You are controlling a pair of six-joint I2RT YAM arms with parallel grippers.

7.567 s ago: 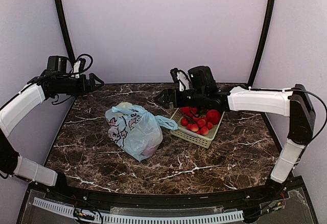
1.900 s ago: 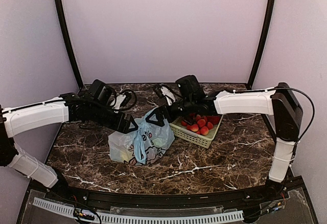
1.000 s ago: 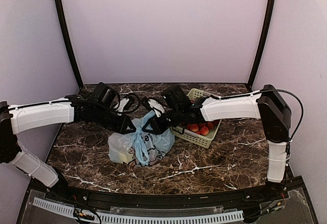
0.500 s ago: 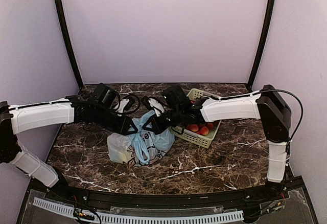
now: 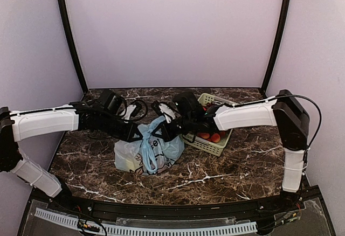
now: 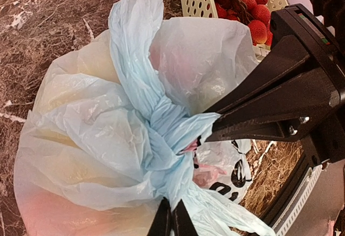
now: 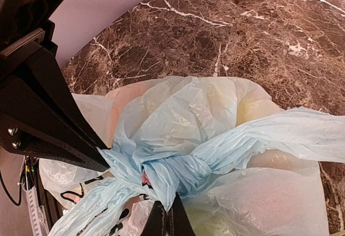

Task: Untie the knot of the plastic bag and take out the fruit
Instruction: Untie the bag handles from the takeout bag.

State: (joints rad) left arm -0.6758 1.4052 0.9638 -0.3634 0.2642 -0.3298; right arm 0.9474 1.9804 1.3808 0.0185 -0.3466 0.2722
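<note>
The left hand [image 6: 168,214] and right hand [image 7: 164,215] each pinch thin film at the knot [image 6: 164,133], which lies right between their tips. Pulling straight apart may cinch it tighter, tear the plastic bag [image 5: 129,155], or drag the fruit [image 7: 253,106] inside across the counter [image 5: 215,171].

The table [image 5: 232,174] is of dark brown marble with thin white veins, and its surface is slightly glossy. Behind it stands a plain back wall [image 5: 172,31] of pale lilac colour. The left side wall [image 5: 27,42] and the right side wall [image 5: 323,47] have the same tone. A black pole on the left [image 5: 66,31] and a black pole on the right [image 5: 280,31] rise from the far corners, both leaning a little outward. The near edge has a black rim [image 5: 178,208], with a white slotted strip [image 5: 161,229] below it. The light is soft and even.
</note>
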